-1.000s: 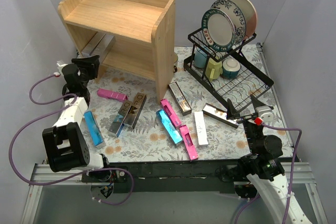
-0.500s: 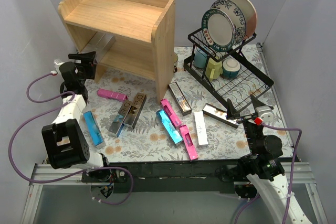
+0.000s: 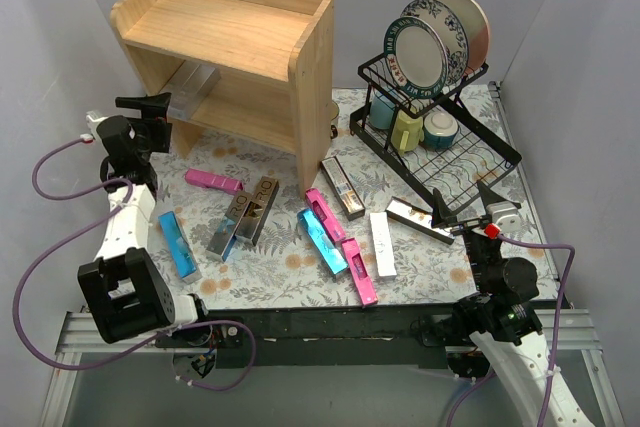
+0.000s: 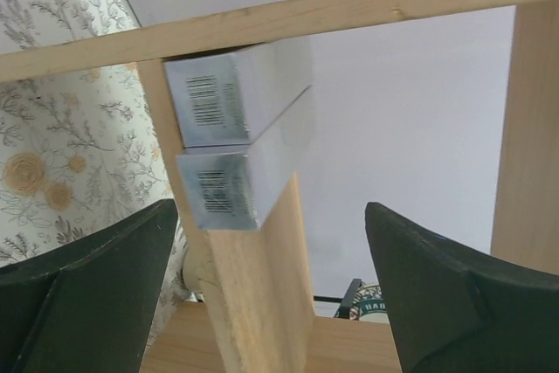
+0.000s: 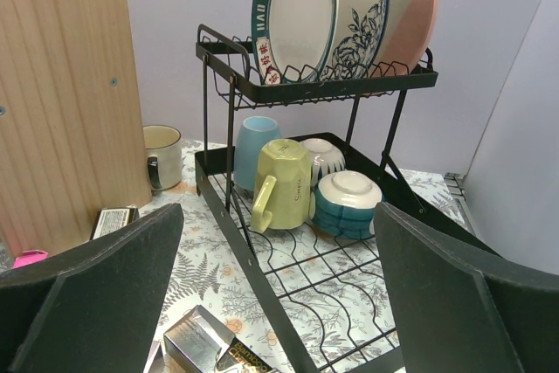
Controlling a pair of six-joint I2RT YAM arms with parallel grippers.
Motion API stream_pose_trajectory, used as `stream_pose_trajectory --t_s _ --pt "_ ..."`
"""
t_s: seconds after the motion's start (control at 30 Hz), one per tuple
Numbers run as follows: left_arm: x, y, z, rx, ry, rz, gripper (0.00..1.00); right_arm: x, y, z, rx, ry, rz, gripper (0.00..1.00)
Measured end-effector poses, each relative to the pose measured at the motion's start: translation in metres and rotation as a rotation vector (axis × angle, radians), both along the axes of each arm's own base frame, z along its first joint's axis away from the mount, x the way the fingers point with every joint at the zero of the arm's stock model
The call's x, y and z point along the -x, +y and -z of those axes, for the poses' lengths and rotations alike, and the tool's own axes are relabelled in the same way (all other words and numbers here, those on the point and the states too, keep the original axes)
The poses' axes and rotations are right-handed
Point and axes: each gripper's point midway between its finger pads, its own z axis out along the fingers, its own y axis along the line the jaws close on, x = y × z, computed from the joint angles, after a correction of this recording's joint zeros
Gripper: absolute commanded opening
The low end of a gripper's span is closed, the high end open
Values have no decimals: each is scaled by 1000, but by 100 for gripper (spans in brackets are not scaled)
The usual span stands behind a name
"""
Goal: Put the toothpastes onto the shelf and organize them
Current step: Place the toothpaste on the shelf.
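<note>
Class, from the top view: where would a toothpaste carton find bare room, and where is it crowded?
The shelf's top tier is bare inside its raised rim. The lower tier is free from the two silver cartons at its left to the right side panel. On the mat, loose cartons crowd the stretch from the teal carton to the dish rack.

Grey-walled lab table [image 3: 270,279], bolted robot arms [image 3: 126,232]

Overhead camera sees the whole table [image 3: 270,272]; wrist cameras look closely at shelf [image 4: 262,303] and dish rack [image 5: 332,86].
</note>
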Motion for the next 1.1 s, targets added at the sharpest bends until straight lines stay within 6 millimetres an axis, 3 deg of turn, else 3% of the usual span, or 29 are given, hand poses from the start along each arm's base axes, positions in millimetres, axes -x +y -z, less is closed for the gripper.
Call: stream_pose_trajectory --t_s 0.3,0.63,1.1 --pt "-5 -8 -19 9 -30 56 88 0 0 0 0 0 0 99" --pt "-19 -9 -26 9 -37 85 88 0 0 0 0 0 0 99" --pt "-27 -8 -14 11 -10 99 88 0 0 0 0 0 0 99"
